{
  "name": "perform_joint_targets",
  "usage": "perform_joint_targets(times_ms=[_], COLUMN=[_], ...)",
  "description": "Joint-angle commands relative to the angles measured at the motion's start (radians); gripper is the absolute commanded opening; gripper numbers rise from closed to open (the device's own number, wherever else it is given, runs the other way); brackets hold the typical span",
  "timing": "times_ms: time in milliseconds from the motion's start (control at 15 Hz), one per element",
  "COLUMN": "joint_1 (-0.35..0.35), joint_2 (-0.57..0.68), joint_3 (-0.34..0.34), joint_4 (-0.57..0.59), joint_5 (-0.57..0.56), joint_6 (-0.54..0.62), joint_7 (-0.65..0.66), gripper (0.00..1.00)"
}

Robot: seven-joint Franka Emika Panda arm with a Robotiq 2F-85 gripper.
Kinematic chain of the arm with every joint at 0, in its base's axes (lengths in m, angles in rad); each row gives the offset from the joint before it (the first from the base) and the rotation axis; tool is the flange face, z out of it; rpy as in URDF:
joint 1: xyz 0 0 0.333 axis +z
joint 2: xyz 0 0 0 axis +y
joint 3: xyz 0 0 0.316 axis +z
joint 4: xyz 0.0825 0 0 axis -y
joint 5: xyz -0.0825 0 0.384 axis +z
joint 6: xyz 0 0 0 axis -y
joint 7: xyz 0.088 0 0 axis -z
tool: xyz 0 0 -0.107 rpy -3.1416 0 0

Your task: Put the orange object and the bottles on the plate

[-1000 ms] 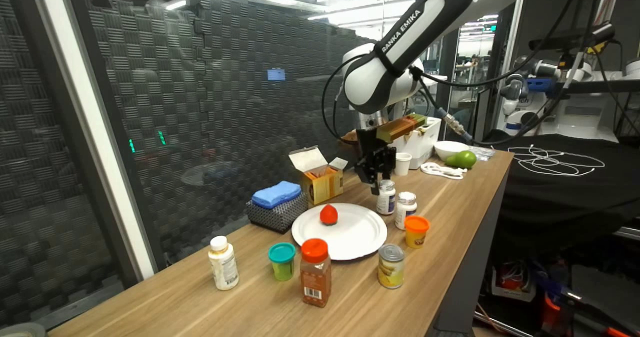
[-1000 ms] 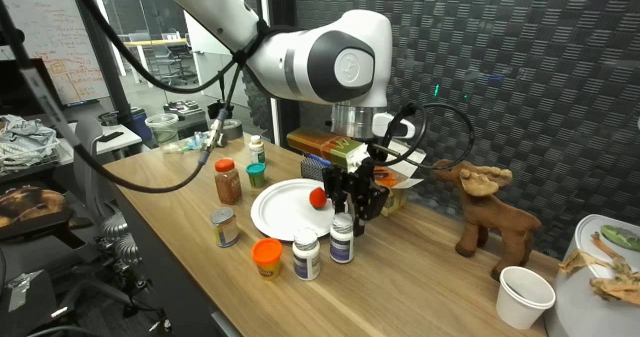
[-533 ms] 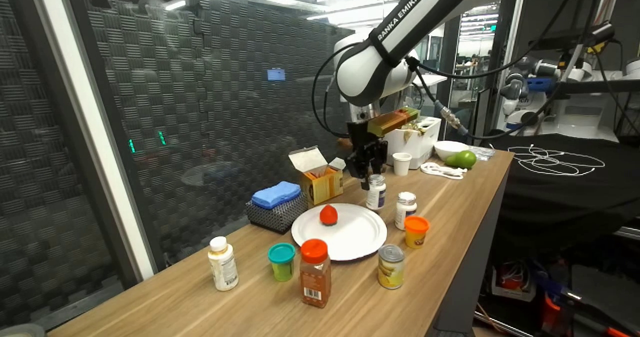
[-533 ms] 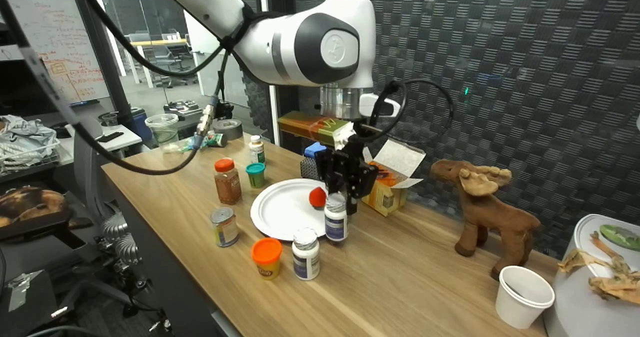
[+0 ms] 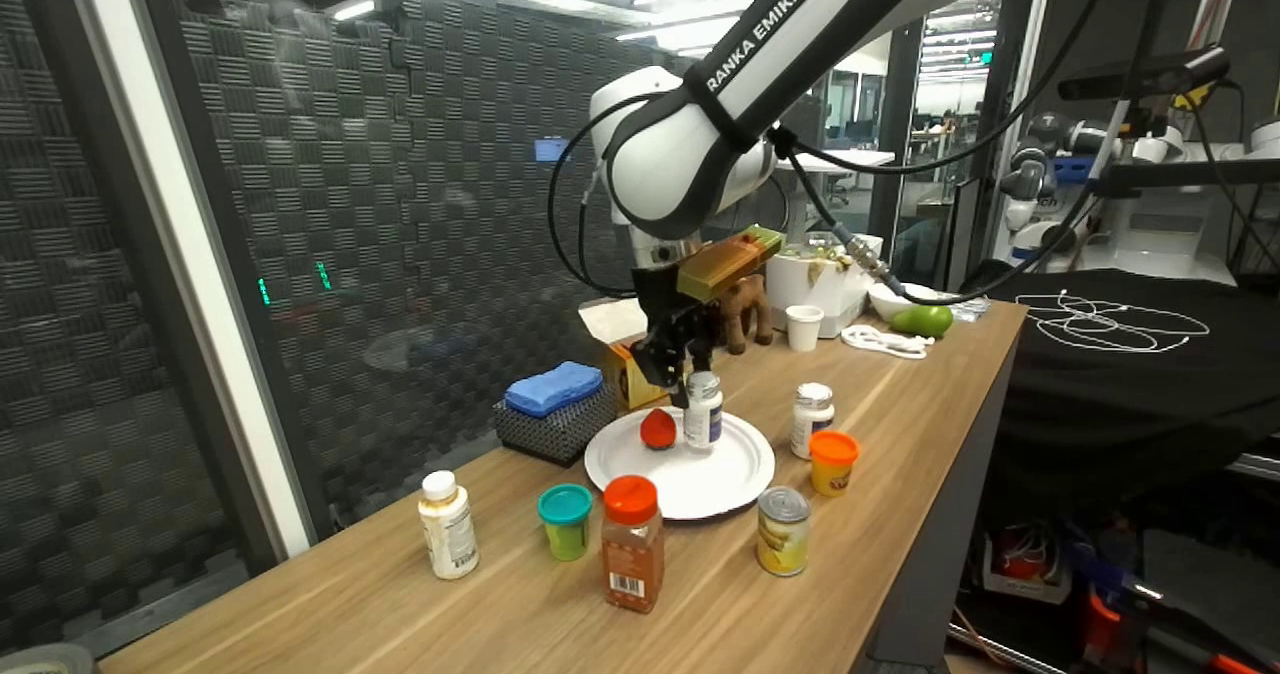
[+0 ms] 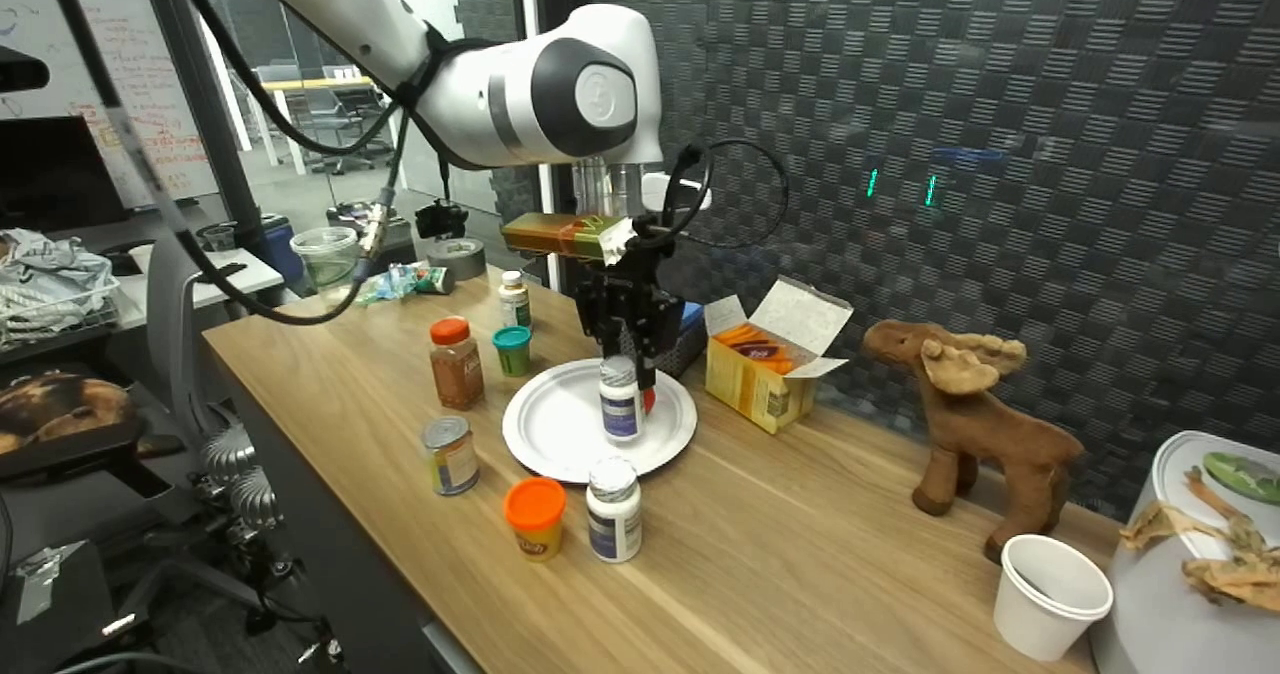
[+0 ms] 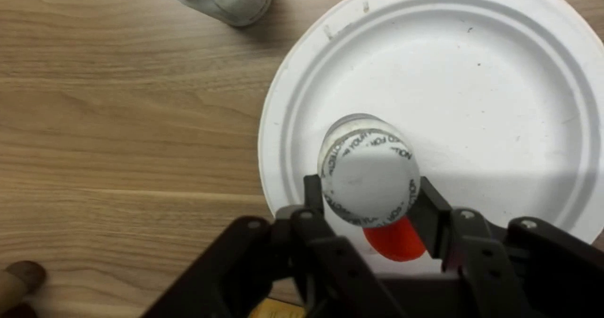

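- one gripper (image 7: 370, 195), its two fingers (image 7: 432, 219) drawn partway together, one on each side of a white bottle (image 5: 703, 424), gripping it near the cap.
- that one held bottle is roughly upright over the plate (image 5: 705, 484); whether its base touches, i cannot tell.
- one plate, white and round, on the one wooden table (image 6: 830, 554).
- one red piece (image 5: 657, 429), strawberry-like, on the plate close by the held bottle.
- one orange-lidded tub (image 5: 833, 466), the orange object, standing on the table outside the plate's rim.
- white bottles, three in all: the held one, a shiny-capped bottle (image 6: 614, 519) just beside the tub, and a plain-capped bottle (image 5: 448, 534) well apart.
- one red-capped bottle (image 5: 632, 564), one teal-lidded jar (image 5: 567, 534) and one yellow-labelled can (image 5: 782, 539), all upright on the table around the plate.
- one flapped box (image 6: 760, 384) with orange packets inside, count unclear.
- one blue cloth (image 5: 553, 389) on one patterned box (image 5: 555, 434).
- one toy moose (image 6: 985, 434), brown, standing.
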Motion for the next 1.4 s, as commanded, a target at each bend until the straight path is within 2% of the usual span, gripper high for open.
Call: perform_joint_targets(times_ms=[0,267,800,1333], joint_1=[0.016,0.017,0.014,-0.023], joint_2=[0.059,0.102,0.106,0.121], joint_3=[0.000,-0.009,-0.037,-0.015], joint_4=[0.095,0.151,0.148,0.168], joint_5=[-0.023,-0.023,-0.068,-0.040], joint_6=[-0.019,-0.016,0.008,-0.038], joint_7=[0.029,0.032,0.027,-0.029], gripper=[0.24,0.24,0.24,0.24])
